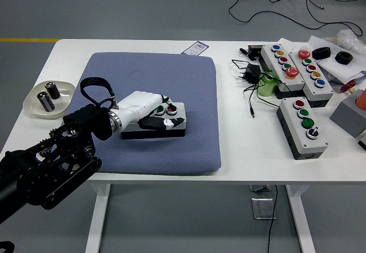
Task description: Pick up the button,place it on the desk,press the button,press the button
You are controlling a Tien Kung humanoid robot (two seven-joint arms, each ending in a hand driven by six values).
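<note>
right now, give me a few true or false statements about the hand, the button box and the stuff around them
1. The left hand rests on a button box lying on the blue pad. True.
2. That box lies on the bare white table. False: it lies on the pad.
3. A dish with two batteries sits left of the pad. True.
4. The right hand is pressing a box at the right. False: no right hand is in view.
5. Three more button boxes lie on the table to the right of the pad. True.
6. The box under the hand shows only blue buttons. False: a green and a red button show.
</note>
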